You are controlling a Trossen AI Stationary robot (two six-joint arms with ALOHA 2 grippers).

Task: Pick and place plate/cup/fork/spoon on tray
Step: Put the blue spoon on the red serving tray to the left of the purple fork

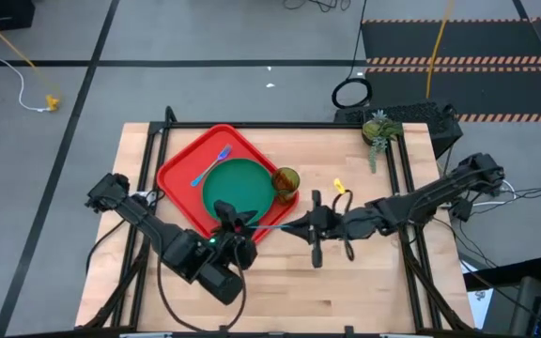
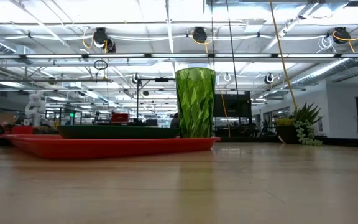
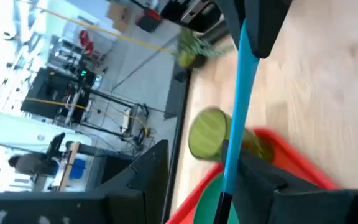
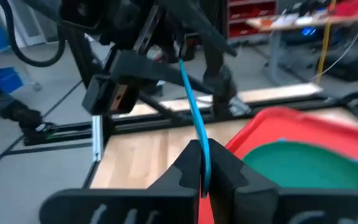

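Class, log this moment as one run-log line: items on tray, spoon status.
tray: plate, fork, cup | spoon: held by right pincer

Red tray [image 1: 181,174], dark-green plate [image 1: 238,183], olive-green cup [image 1: 285,180].

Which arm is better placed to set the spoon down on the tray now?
Right. Only the right gripper grips the spoon, though the left gripper hangs at the tray's near edge, while the right gripper is over bare table beside it.
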